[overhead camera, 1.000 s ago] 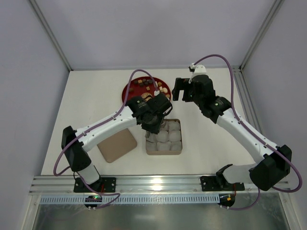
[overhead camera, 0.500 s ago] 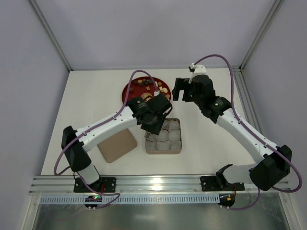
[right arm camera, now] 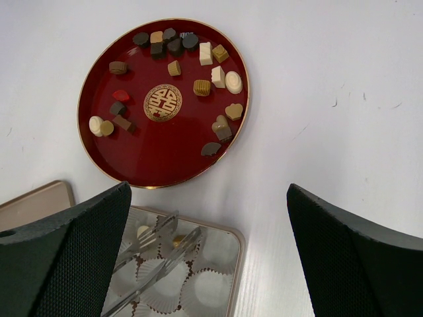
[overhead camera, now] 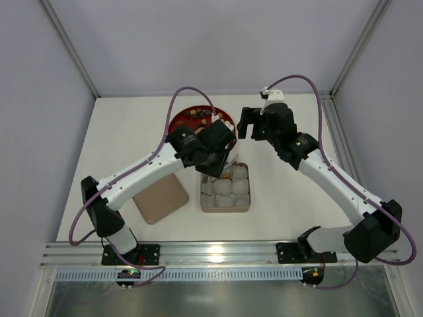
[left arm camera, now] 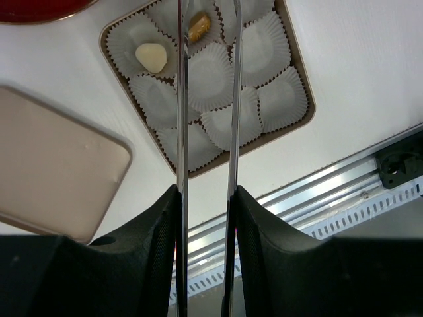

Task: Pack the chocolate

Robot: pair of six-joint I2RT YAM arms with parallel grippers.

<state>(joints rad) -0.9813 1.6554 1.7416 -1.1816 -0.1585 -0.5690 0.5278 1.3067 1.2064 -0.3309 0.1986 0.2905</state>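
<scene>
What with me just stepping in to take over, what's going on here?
The left arm's long thin fingers hang slightly apart over the tin of paper cups, gripping nothing. A cream piece and a tan piece already sit in cups; other chocolates wait on the red plate. The right arm's fingers hover wide open, empty.

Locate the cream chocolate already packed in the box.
Left wrist view: the cream chocolate sits in the box's upper-left corner paper cup, just left of the tan piece.

Assorted chocolate (right arm camera: 201,87) on red plate (right arm camera: 165,148), two pieces in tin (left arm camera: 251,146)
</scene>
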